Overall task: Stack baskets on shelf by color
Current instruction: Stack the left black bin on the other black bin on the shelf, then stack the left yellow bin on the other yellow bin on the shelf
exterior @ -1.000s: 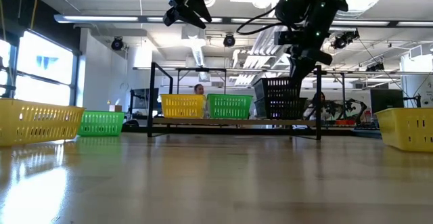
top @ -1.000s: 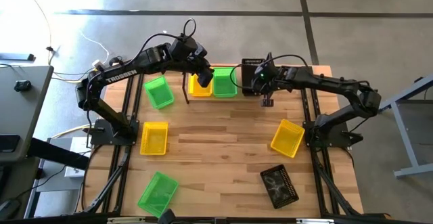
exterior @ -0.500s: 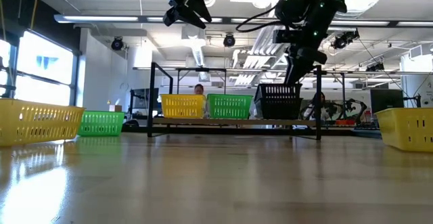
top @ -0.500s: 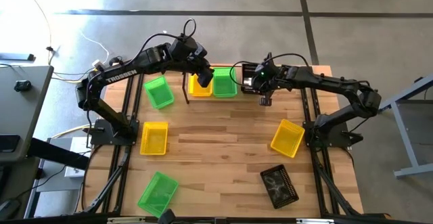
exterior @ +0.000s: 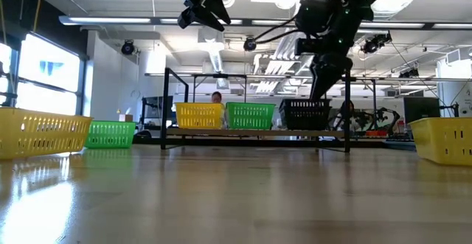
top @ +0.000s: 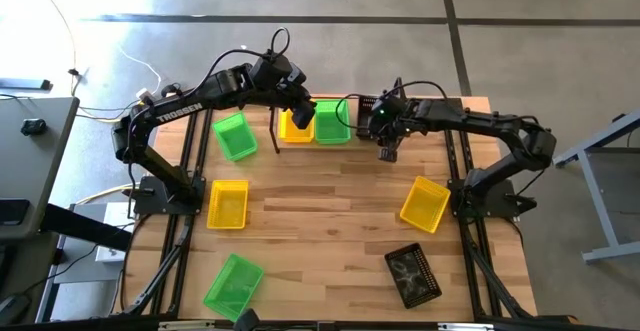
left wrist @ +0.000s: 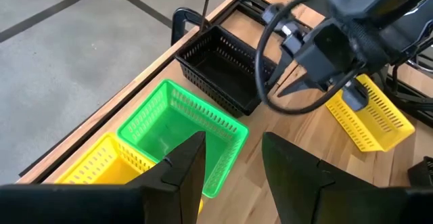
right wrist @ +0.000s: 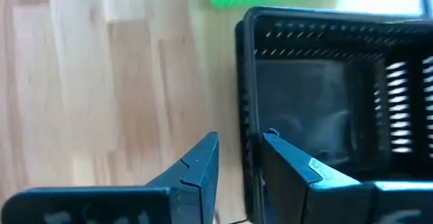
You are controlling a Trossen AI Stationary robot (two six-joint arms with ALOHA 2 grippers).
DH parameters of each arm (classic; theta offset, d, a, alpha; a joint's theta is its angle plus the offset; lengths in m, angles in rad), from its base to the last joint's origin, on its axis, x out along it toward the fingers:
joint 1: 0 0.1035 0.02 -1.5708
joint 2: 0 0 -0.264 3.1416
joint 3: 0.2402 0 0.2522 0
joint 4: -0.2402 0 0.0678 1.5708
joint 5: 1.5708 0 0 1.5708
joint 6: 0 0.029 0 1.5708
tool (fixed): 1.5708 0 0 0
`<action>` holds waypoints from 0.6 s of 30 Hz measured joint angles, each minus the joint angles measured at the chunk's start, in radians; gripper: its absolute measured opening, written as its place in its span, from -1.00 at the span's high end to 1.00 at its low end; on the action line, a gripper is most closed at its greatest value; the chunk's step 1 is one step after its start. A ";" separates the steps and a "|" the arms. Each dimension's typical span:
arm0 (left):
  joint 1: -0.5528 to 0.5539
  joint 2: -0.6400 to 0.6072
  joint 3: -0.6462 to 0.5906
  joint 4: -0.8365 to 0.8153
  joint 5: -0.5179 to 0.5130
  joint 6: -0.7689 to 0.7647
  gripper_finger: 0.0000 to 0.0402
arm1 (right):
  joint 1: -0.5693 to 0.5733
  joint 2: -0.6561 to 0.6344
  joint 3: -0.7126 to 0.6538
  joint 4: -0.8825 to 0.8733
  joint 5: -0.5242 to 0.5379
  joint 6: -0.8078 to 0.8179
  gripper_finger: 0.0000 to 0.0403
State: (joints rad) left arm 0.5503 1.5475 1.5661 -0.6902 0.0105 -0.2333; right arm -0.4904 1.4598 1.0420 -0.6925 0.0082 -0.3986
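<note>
Right pincer (right wrist: pixel 237 160) is lowering over the near wall of the black basket (right wrist: pixel 325 109), one finger inside the rim and one outside, gap part open, not yet gripping the mesh. That basket sits on the shelf (exterior: pixel 254 133) at the desk's back edge, just beside the green basket (top: pixel 332 121), which is just beside a yellow basket (top: pixel 293 126). From the low view all three stand in a row between the shelf's thin black uprights, with little slack between them.

Left pincer (left wrist: pixel 230 160) hangs above the yellow and green pair, fingers parted, holding nothing.

Out on the desk (top: pixel 320 211), pale wood planks with a bit of shine, there's lots of open room in the middle. Loose baskets are scattered well apart: a green one (top: pixel 234 136) near the back left, yellow (top: pixel 227 203) on the left, green (top: pixel 233 284) front left, yellow (top: pixel 424 203) on the right, black (top: pixel 413 275) front right, tilted.

All are rectangular plastic with slotted mesh sides. Grey concrete floor surrounds the desk.
</note>
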 joint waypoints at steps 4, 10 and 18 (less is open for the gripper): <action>0.000 0.000 0.000 0.001 0.000 0.000 0.33 | 0.012 0.004 0.003 -0.008 0.010 0.010 0.52; 0.004 0.000 0.000 -0.001 -0.003 0.014 0.33 | 0.024 -0.014 0.049 -0.023 0.018 0.030 0.52; 0.027 -0.012 0.000 -0.125 -0.050 0.057 0.33 | 0.027 -0.016 0.096 -0.057 0.017 0.085 0.52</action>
State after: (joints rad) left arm 0.5777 1.5357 1.5661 -0.8157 -0.0396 -0.1762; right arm -0.4637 1.4437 1.1378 -0.7500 0.0252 -0.3134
